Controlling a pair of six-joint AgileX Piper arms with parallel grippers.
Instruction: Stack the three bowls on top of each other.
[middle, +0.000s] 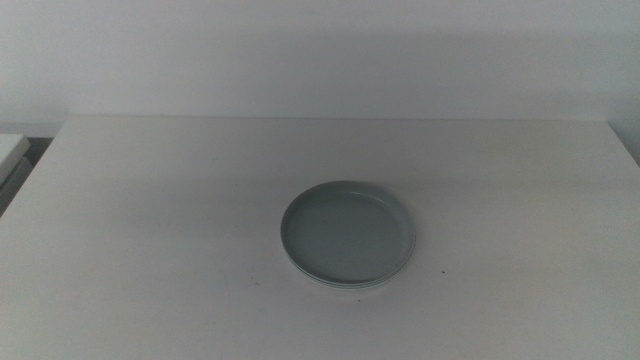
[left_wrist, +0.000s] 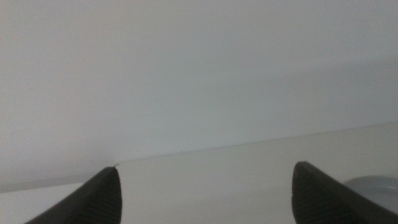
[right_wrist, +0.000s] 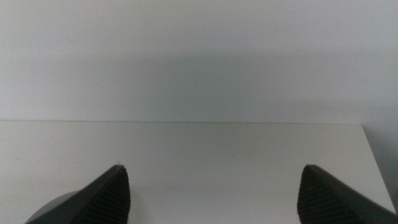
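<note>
The bowls (middle: 347, 233) sit nested in one stack at the middle of the white table. The top one is pale grey-green. A white rim (middle: 345, 288) peeks out under its near edge; the separate colours below are hard to tell. Neither arm shows in the middle view. My left gripper (left_wrist: 206, 167) is open and empty, high over the table, with an edge of the stack (left_wrist: 378, 185) beside one jaw. My right gripper (right_wrist: 214, 167) is open and empty, with a grey edge of the stack (right_wrist: 59, 208) beside one jaw.
The white table (middle: 150, 200) runs back to a plain white wall. A white piece of furniture (middle: 10, 150) stands off the table's left edge. A small dark speck (middle: 444, 270) lies right of the stack.
</note>
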